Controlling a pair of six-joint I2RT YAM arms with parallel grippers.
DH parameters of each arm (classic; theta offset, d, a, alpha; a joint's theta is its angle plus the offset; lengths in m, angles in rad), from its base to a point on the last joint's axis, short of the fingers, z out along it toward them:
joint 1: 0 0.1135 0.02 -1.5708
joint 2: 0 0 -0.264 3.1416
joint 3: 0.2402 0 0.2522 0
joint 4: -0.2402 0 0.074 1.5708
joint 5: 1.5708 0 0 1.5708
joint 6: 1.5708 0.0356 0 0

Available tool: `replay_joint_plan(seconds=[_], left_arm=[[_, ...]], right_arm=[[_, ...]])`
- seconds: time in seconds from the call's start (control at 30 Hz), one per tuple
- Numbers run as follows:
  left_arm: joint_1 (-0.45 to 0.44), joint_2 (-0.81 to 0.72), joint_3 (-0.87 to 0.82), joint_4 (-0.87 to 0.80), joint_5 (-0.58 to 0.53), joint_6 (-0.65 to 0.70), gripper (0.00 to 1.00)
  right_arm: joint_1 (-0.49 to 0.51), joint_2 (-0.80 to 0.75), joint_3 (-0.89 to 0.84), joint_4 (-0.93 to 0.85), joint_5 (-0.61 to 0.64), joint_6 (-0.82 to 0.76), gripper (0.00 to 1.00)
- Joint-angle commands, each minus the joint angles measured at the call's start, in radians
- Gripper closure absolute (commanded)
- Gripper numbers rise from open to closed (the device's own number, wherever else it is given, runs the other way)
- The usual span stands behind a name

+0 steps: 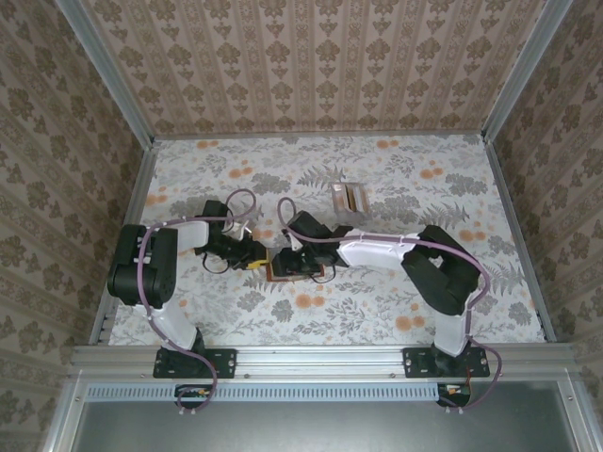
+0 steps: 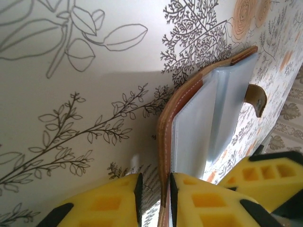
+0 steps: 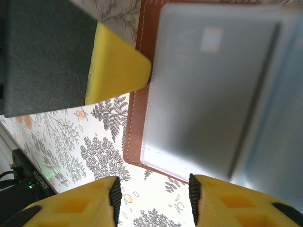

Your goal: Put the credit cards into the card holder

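Obscured: the card holder (image 3: pixel 135 123) sits at the centre of the table (image 1: pixel 405 179), and from above both wrists cover most of it. The right wrist view cuts off its far side. The faces of the credit cards (image 1: pixel 350 198) are too small to read. Grip: the left gripper (image 2: pixel 155 183) has its jaws barely parted, straddling the holder's stitched leather edge, with 1 pad against it and a sliver of table showing on the other side. The right gripper (image 3: pixel 154 191) has its jaws about half apart by the holder's corner, gripping nothing. Count: 1 holder, lying open with clear sleeves (image 3: pixel 208 94) up, and 1 closing tab (image 2: pixel 258 99). Cards: at least 2, tan and pale, touching, lying far and slightly right of the holder and well apart from it; the exact number cannot be told.
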Motion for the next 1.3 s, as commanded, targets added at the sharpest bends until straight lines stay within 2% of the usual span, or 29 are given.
replay_joint_plan(seconds=[0.0, 0.27, 0.33, 0.43, 0.6, 0.73, 0.83, 1.03, 1.27], left_arm=[[-0.004, -0.025, 0.017, -0.005, 0.012, 0.017, 0.71], [-0.005, -0.027, 0.014, -0.005, 0.025, 0.019, 0.67], [-0.005, -0.025, 0.015, -0.005, 0.026, 0.018, 0.66], [-0.005, -0.024, 0.024, -0.006, 0.028, 0.019, 0.66], [-0.005, -0.007, 0.054, -0.051, 0.022, 0.045, 0.65], [-0.006, 0.015, 0.069, -0.074, 0.036, 0.056, 0.65], [-0.006, 0.012, 0.070, -0.079, 0.028, 0.059, 0.65], [-0.012, -0.001, 0.050, -0.088, 0.012, 0.065, 0.64], [-0.064, 0.000, 0.046, -0.092, -0.011, 0.073, 0.64]], right_arm=[[-0.050, -0.115, -0.020, -0.045, 0.083, -0.020, 0.52], [-0.221, -0.190, 0.070, -0.269, 0.309, -0.088, 0.50], [-0.252, -0.172, 0.159, -0.437, 0.444, -0.081, 0.49], [-0.285, -0.127, 0.279, -0.605, 0.615, -0.101, 0.40], [-0.347, -0.046, 0.377, -0.641, 0.643, -0.179, 0.28], [-0.368, 0.038, 0.455, -0.600, 0.558, -0.313, 0.18], [-0.373, 0.103, 0.529, -0.616, 0.566, -0.365, 0.13], [-0.376, 0.232, 0.646, -0.651, 0.635, -0.417, 0.11], [-0.395, 0.260, 0.616, -0.630, 0.730, -0.418, 0.12]])
